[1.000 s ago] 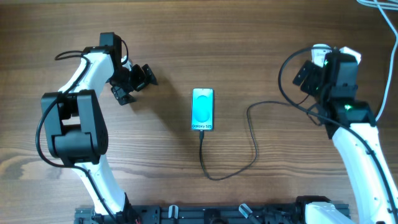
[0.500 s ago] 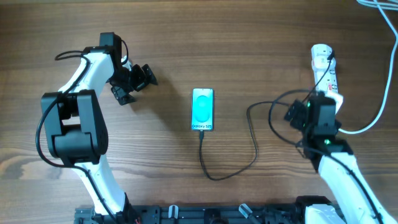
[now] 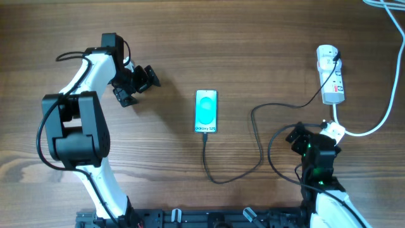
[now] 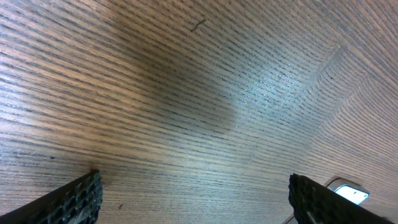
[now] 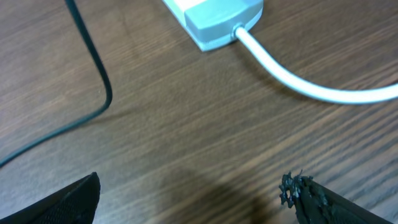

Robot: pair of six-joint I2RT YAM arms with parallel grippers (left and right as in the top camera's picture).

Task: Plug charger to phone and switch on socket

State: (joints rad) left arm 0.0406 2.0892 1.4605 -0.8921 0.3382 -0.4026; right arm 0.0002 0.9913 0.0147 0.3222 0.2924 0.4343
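From overhead, a small rectangular phone [image 3: 206, 111] with a teal-blue screen is seen lying flat at the middle of the brown wooden table [image 3: 190, 38]. A thin black charger [image 3: 259, 147] cable is looped from its lower edge to a narrow white socket [image 3: 331, 79] strip at the far right. The left gripper [image 3: 136, 82] is spread wide and empty, well left of the phone. The right gripper [image 3: 313, 134] is likewise spread wide and empty, near the socket.

In the left wrist view, a phone corner [image 4: 348, 191] is glimpsed beside the wide-set fingers [image 4: 74, 199].

In the right wrist view, the socket's end [image 5: 214, 15], a thick white cable [image 5: 311, 87] and the charger [image 5: 93, 62] are shown ahead of the parted, empty jaws.

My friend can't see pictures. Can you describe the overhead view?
A teal-screened phone lies on a wooden table; a black charger cable loops from it to a white power strip. The left gripper and right gripper are open, empty.
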